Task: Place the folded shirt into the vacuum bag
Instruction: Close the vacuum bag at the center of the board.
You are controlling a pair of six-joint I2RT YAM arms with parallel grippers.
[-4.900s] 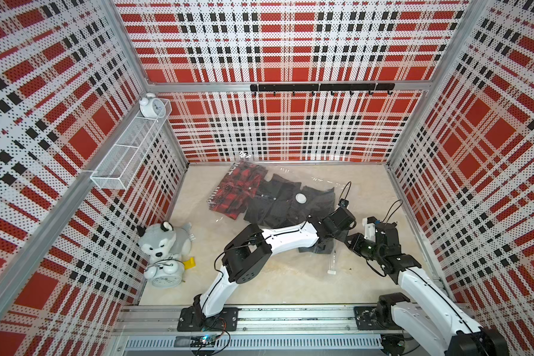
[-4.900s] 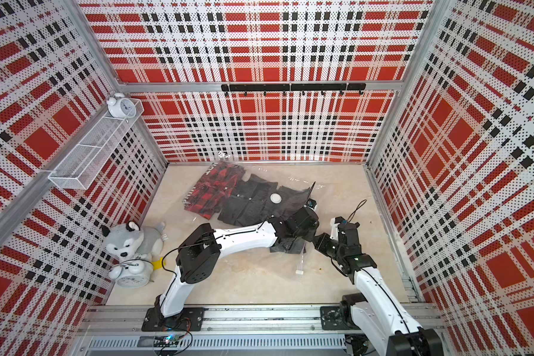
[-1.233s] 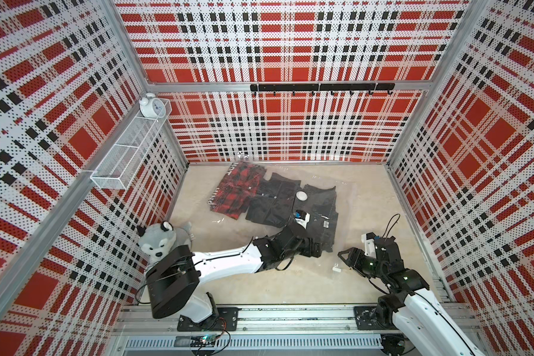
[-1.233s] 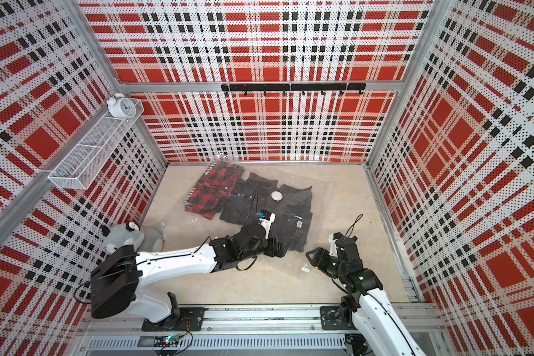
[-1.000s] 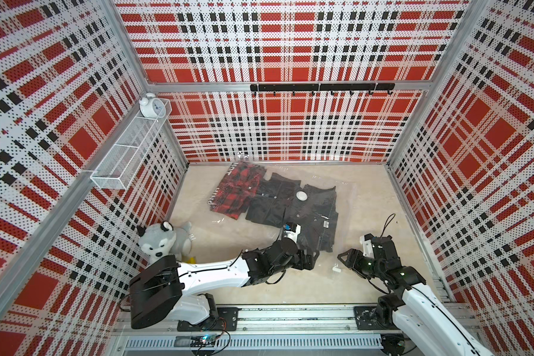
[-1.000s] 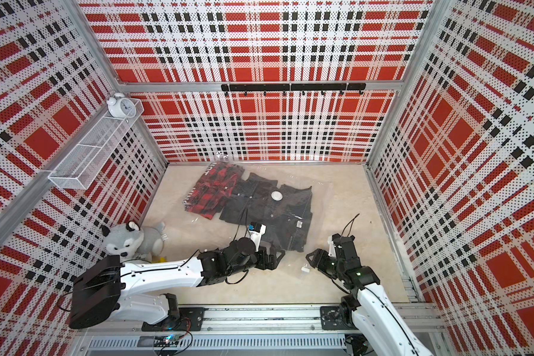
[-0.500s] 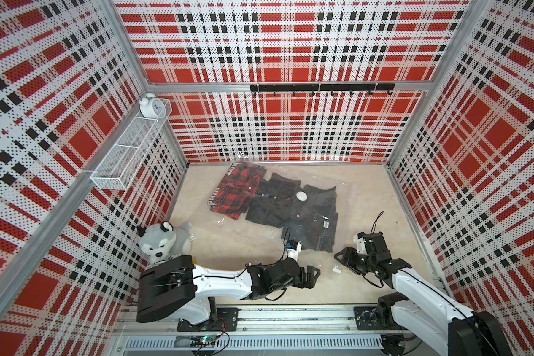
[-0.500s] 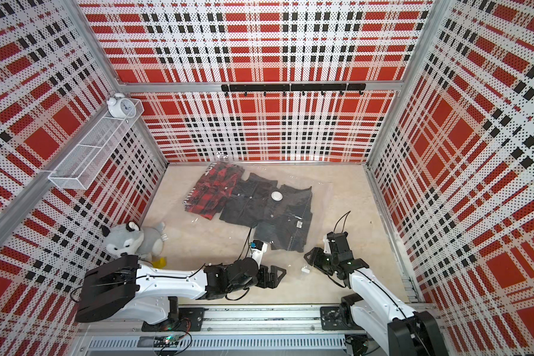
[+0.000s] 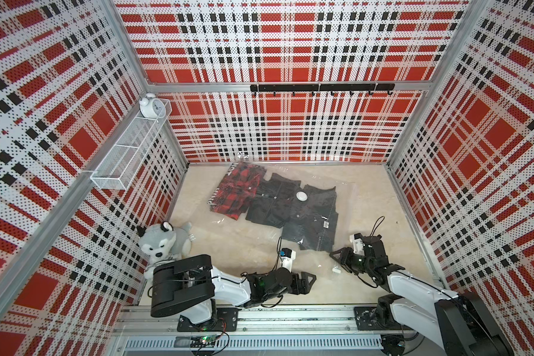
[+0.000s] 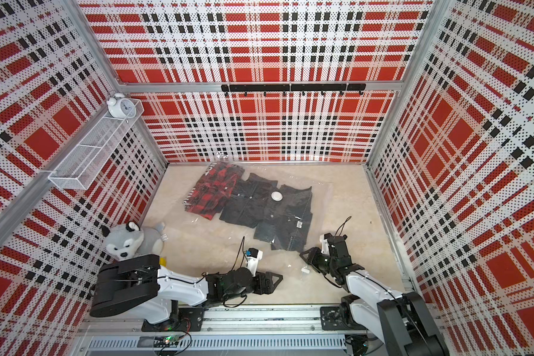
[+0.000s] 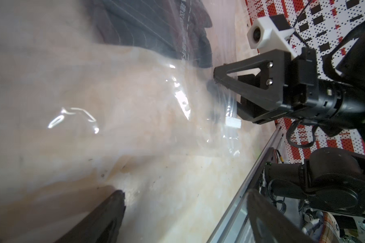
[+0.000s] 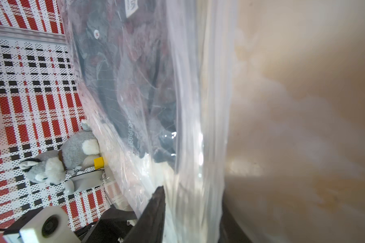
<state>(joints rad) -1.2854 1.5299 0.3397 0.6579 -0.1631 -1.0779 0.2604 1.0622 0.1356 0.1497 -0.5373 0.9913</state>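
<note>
Surroundings: grey-and-white plush husky point(image 9: 164, 242) sits against the left wall with a small yellow block point(image 12: 98, 163) beside it, well apart from the bag. A white alarm clock point(image 9: 150, 106) stands on the white wire shelf point(image 9: 127, 157), and a black hook rail point(image 9: 321, 87) runs along the back wall. None of these are in the arms' way.

The large clear crinkly vacuum bag point(image 9: 346, 197) lies flat on the beige marbled tabletop point(image 9: 228, 246). Its long axis runs from the far-left corner toward near-right. The round white valve disc point(image 9: 301, 195) faces up. The small white zip slider clip point(image 9: 336, 271) is at the bag's near end.

The dark grey folded shirt point(image 9: 315, 222) lies under the film at the bag's near end, flat, long axis roughly far-to-near, white label up. A second dark garment point(image 9: 272, 200) and a red-black plaid one point(image 9: 235, 191) lie further in.

Left gripper point(image 9: 310, 282): jaws wide apart, holding nothing, low over the table just short of the bag's near edge.

Right gripper point(image 9: 336, 260): jaws part-way apart, straddling the film at the near edge, next to the clip. Can't tell if the pads touch the plastic.
</note>
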